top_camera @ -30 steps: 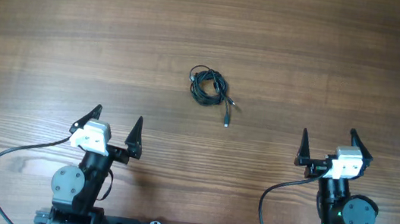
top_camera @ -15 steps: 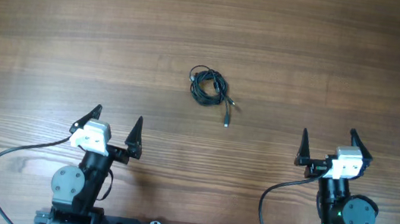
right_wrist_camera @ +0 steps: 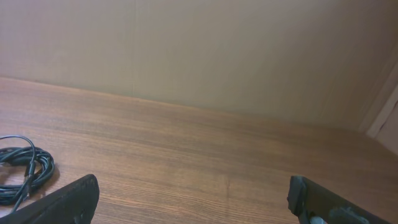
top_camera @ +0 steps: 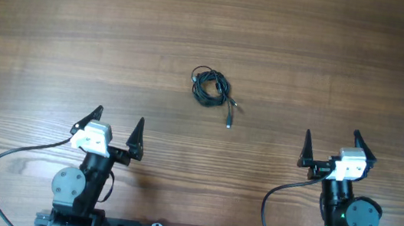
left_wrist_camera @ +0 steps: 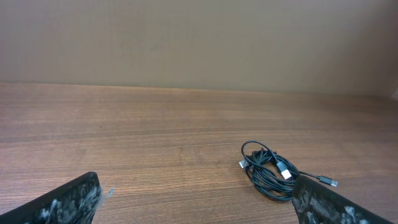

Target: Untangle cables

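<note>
While both arms sit at the near edge of the wooden table (top_camera: 57, 33), the holdings stand as follows.

Cables (top_camera: 209, 87): thin black cords wound into one small tangled coil. It lies flat near the table's middle, a little toward the far side, and nothing touches it. One loose tail leaves the coil toward the near right and ends in a small connector plug (top_camera: 228, 123). A second, pale plug (left_wrist_camera: 285, 174) shows within the coil in the left wrist view.

Left gripper (top_camera: 118, 114): fingers spread wide, holding nothing. It is well apart from the coil, which lies ahead and to its right.

Right gripper (top_camera: 331, 133): fingers spread wide, holding nothing. It is well apart from the coil, which lies ahead and to its left, at the left edge of its wrist view.

Backdrop: plain beige wall (left_wrist_camera: 199, 43) beyond the table's far edge.
</note>
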Tool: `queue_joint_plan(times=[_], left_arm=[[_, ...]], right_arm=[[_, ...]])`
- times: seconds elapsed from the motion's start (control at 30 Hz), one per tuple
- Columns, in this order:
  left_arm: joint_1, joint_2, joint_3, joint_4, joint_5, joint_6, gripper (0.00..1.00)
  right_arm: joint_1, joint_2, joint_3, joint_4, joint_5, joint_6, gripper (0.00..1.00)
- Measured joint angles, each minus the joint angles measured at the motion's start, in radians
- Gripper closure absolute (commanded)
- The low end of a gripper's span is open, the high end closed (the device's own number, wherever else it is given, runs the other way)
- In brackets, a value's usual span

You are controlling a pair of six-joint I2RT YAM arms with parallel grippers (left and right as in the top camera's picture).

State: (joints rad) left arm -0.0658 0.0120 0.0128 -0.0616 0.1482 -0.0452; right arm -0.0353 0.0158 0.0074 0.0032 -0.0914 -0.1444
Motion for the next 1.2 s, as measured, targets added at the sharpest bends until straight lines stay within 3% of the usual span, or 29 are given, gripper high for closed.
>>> queue_joint_plan(times=[0.47, 0.93, 1.2], left_arm=[[0.0, 0.0, 0.0, 0.005, 0.0, 0.0, 0.0], [0.0, 0.0, -0.003, 0.182, 0.034, 0.0, 0.0], [0.0, 0.003, 0.014, 0.188, 0.063, -0.023, 0.0]], right_arm=[[0.0, 0.0, 0.0, 0.0, 0.0, 0.0, 0.0], [0.0, 0.0, 0.0, -0.002, 0.0, 0.0, 0.0], [0.0, 0.0, 0.0, -0.003, 0.0, 0.0, 0.0]])
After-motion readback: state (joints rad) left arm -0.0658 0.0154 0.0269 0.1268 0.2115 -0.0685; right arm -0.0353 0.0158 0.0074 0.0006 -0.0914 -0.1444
